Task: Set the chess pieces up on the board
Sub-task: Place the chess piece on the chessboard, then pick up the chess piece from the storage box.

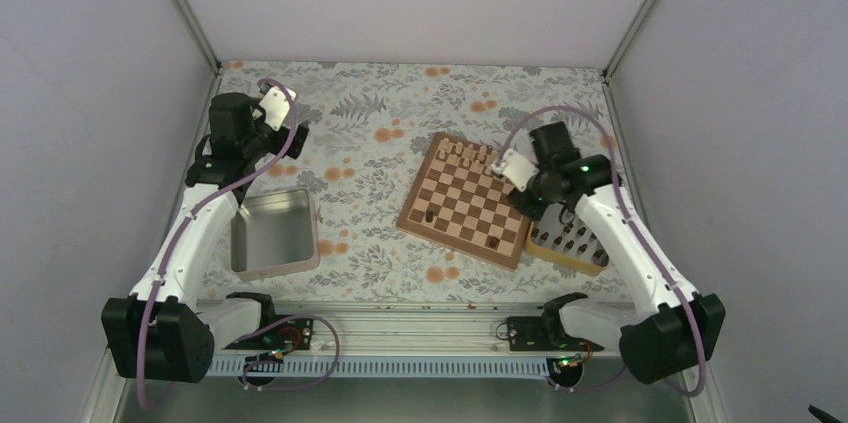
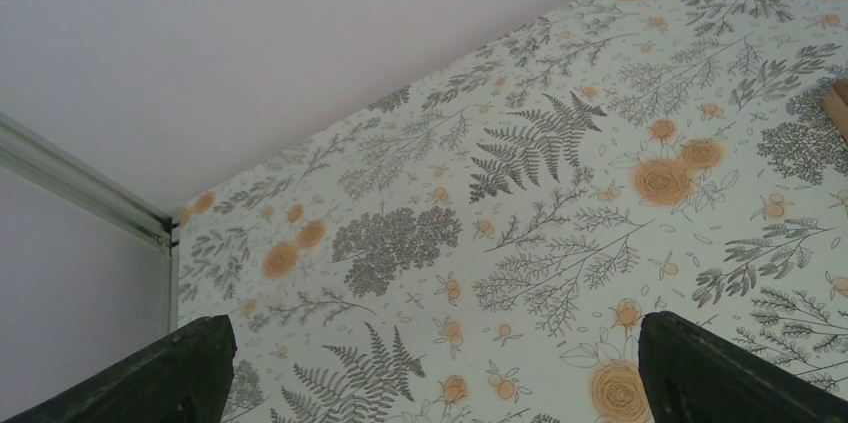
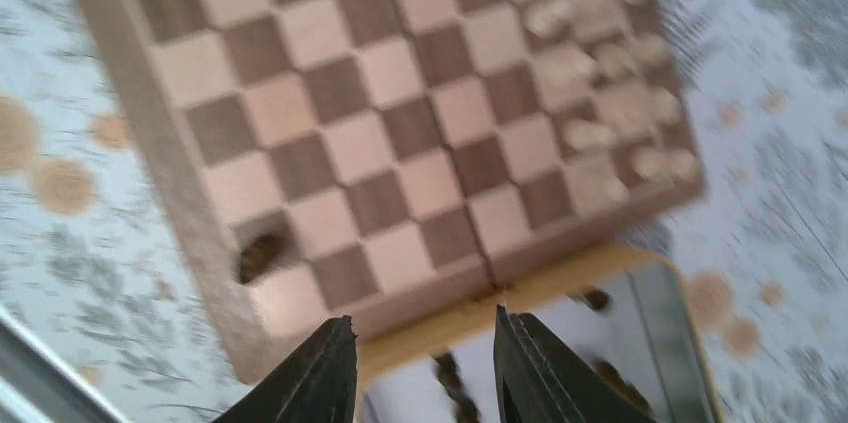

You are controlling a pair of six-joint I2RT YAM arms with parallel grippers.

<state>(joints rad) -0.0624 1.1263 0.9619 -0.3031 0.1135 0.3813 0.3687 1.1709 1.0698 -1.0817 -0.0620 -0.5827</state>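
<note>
The board [image 1: 465,201] lies right of centre on the flowered cloth. Two dark chess pieces stand on it, one near its left corner [image 1: 428,215] and one near its front edge [image 1: 497,242]. In the right wrist view, which is blurred, my right gripper [image 3: 425,328] is open and holds nothing. It hangs over the board's edge [image 3: 300,313] and the tray's rim [image 3: 560,288]. One dark piece [image 3: 258,255] stands on a square just ahead of the left finger. My left gripper [image 2: 435,348] is open wide above bare cloth, far left of the board.
A light wooden tray [image 1: 548,253] with several dark pieces [image 1: 575,238] sits against the board's right side. Pale pieces [image 1: 465,153] line the board's far edge. A grey metal tin [image 1: 275,233] stands open at the front left. Walls close in the table on three sides.
</note>
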